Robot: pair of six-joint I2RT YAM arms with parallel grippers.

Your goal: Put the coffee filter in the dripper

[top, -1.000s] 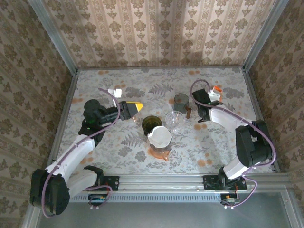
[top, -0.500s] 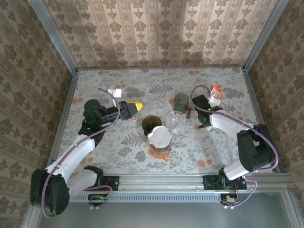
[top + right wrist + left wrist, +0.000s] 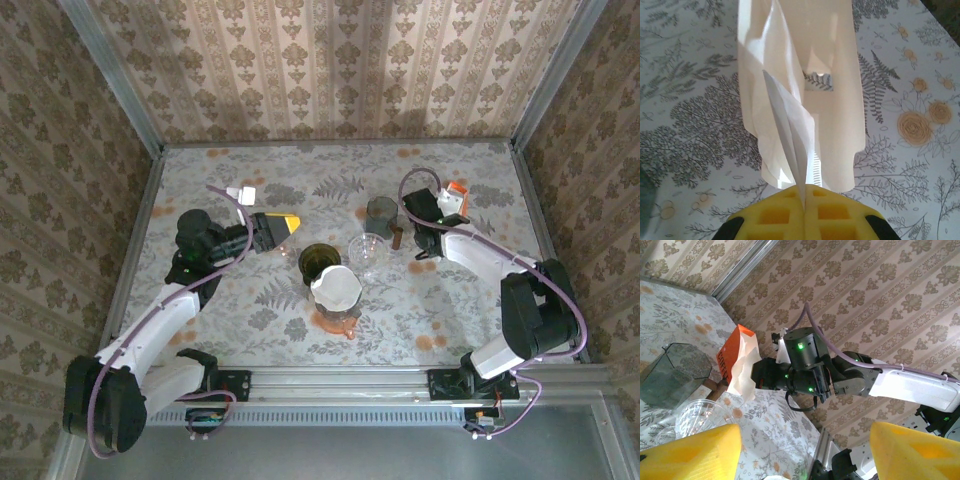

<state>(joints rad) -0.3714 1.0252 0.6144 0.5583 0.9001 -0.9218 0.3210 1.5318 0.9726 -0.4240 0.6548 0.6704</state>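
Note:
An orange pack (image 3: pixel 456 193) of white coffee filters stands at the back right. My right gripper (image 3: pixel 445 208) is up against it. In the right wrist view the yellow pads (image 3: pixel 840 215) of the right gripper (image 3: pixel 805 192) are shut on the edge of one thin coffee filter (image 3: pixel 790 130), which sticks out from the cream stack (image 3: pixel 835 75). The dripper appears to be the white cone on an orange base (image 3: pixel 336 292) at front centre. My left gripper (image 3: pixel 288 226) hovers open left of centre, its yellow fingers (image 3: pixel 695 452) wide apart with nothing between them.
A dark green cup (image 3: pixel 318 261), a clear glass (image 3: pixel 367 250) and a grey faceted vessel (image 3: pixel 381 211) with a brown handle (image 3: pixel 397 237) cluster mid-table between the arms. Metal frame rails and patterned walls bound the table. Open tabletop lies at the back left.
The right gripper's jaws have closed onto the filter's edge at the pack, and its wrist shifted slightly. The left arm has stayed still.

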